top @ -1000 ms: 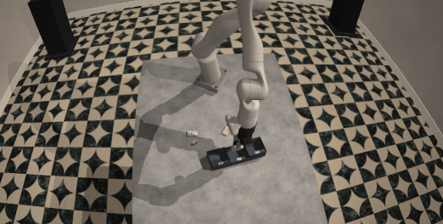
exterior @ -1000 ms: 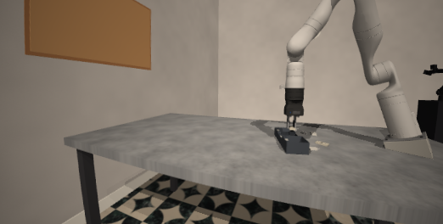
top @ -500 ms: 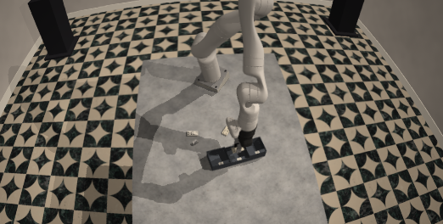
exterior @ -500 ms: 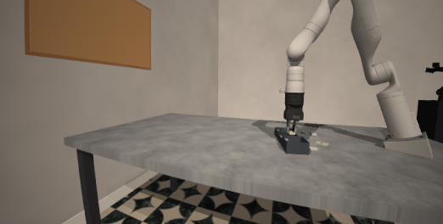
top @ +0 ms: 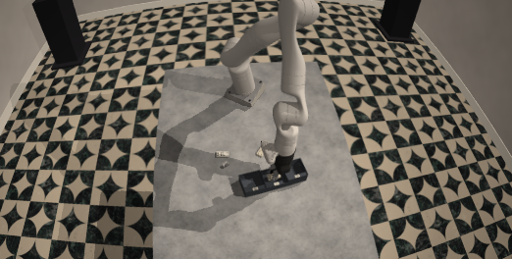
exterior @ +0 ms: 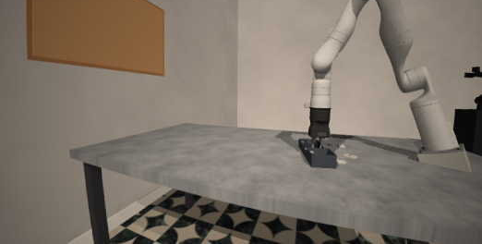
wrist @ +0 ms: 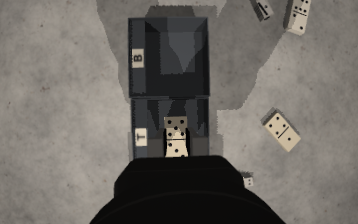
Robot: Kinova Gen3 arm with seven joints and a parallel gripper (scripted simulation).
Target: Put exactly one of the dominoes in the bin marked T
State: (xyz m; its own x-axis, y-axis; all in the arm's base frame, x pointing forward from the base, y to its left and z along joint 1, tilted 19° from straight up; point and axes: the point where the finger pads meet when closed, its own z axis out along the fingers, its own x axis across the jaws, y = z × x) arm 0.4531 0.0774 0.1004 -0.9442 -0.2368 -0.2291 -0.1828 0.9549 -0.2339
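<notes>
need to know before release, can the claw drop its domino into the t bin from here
Probably yes: the claw holds the domino right over the T bin, with nothing between them.

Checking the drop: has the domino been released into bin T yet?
No. The claw is shut on the domino, above bin T.

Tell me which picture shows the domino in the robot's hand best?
The wrist view: the held domino fills the middle, dots clear, above the T bin. In the top and exterior views the hand hides it almost completely.
</notes>
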